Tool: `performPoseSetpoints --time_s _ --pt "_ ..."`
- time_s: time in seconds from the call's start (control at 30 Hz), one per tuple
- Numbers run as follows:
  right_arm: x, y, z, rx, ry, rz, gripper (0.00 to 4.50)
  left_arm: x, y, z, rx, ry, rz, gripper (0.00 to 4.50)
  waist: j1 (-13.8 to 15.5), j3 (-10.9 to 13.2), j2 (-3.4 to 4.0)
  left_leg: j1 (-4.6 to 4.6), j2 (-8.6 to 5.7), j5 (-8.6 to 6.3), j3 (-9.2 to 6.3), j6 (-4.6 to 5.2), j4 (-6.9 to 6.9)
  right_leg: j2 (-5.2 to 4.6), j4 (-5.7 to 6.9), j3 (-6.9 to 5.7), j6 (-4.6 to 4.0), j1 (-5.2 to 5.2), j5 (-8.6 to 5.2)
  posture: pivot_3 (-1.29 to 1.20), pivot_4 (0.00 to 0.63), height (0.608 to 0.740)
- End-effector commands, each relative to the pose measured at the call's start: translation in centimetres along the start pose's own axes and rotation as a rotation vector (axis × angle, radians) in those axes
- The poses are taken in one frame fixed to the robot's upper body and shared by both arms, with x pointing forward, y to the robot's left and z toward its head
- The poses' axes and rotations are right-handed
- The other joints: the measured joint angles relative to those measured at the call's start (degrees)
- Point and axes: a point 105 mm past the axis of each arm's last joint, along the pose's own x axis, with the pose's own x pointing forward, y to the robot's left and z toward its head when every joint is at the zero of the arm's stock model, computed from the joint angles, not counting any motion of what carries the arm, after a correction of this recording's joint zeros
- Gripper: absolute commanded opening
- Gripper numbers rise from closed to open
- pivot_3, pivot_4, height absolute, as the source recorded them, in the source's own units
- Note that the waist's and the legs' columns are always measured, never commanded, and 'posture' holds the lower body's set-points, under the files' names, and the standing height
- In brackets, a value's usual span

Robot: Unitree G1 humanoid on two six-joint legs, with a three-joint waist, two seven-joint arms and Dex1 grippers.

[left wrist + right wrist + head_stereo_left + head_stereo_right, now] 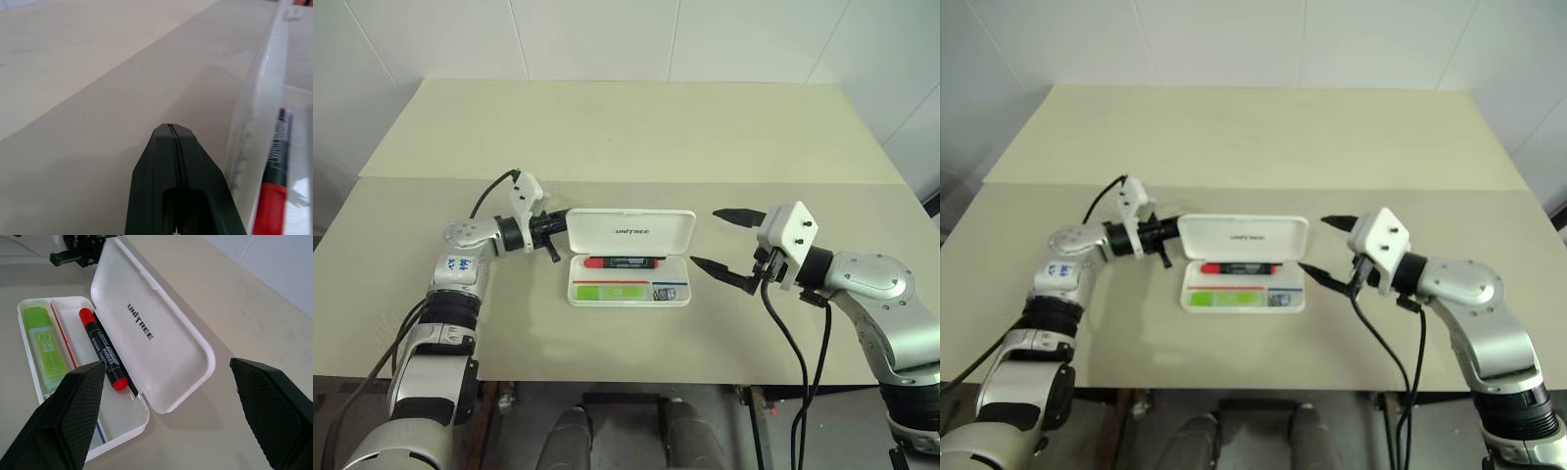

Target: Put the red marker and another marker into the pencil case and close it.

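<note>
Nearest the head camera, along the tray's front: lime-green highlighter. Behind it, red marker, both inside pencil case, lid propped open. Left gripper, fingers pressed together, just beside lid's left end. Right gripper spread wide, empty, near case's right end. Risk: off-centre push skidding the light case instead of folding the lid.
</note>
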Motion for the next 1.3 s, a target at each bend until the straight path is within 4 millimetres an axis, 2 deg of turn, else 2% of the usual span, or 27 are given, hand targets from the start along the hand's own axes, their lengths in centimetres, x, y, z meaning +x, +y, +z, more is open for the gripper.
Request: performPoseSetpoints --time_s 0.03,0.33,0.5,0.73,0.97,1.13,1.3 --pt "-0.2 -0.2 1.2 -0.035 -0.033 -0.022 4.31 -1.3 -1.6 2.1 0.038 -0.061 -0.122 0.01 -0.15 0.0 0.0 0.0 0.0 0.0 0.0 0.0 -0.01 0.0 0.0 0.0 0.0 0.0 0.0 0.0 0.15 0.74" --pt "0.0 0.0 1.1 -0.021 -0.036 -0.03 4.31 -4.2 -4.3 1.8 0.033 0.08 -0.265 0.01 -0.1 0.0 0.0 0.01 0.01 -0.01 -0.01 -0.01 0.01 0.0 0.09 0.01 -0.03 -0.05 -0.02 0.0 0.15 0.74" --pt "0.2 0.1 1.0 -0.015 -0.04 -0.032 4.31 -4.7 -6.1 0.0 0.085 0.213 -0.376 0.01 -0.1 0.0 0.01 0.01 0.02 -0.01 -0.01 -0.01 -0.01 0.0 0.08 0.01 -0.07 -0.05 -0.04 0.0 0.15 0.74" --pt "0.4 0.2 0.9 -0.005 -0.042 -0.032 4.31 -3.6 -8.2 -1.6 0.115 0.299 -0.517 0.01 0.0 0.0 0.0 -0.01 0.01 -0.01 0.0 -0.01 -0.02 0.0 0.04 0.01 -0.1 -0.05 -0.05 0.0 0.15 0.74" --pt "-0.4 1.8 0.2 0.029 0.003 0.073 4.31 -2.4 -8.7 -2.3 0.105 0.324 -0.547 0.01 -0.01 0.0 0.0 -0.01 0.01 -0.01 0.0 0.0 -0.02 0.0 0.04 0.01 -0.1 -0.05 -0.05 0.0 0.15 0.74" --pt "-0.4 2.2 0.0 0.041 0.014 0.084 4.31 -0.9 -9.0 -2.5 0.097 0.326 -0.554 0.01 0.06 0.0 0.0 0.0 0.01 -0.01 0.0 0.01 0.04 0.01 0.05 0.01 -0.09 -0.03 -0.05 0.0 0.15 0.74" --pt "-0.2 2.8 0.1 0.054 0.007 0.083 4.31 0.3 -8.2 -2.4 0.117 0.36 -0.516 0.01 0.05 0.0 0.0 0.0 0.0 0.0 0.0 0.01 0.09 0.01 0.04 0.02 -0.1 -0.01 -0.05 0.0 0.15 0.74"
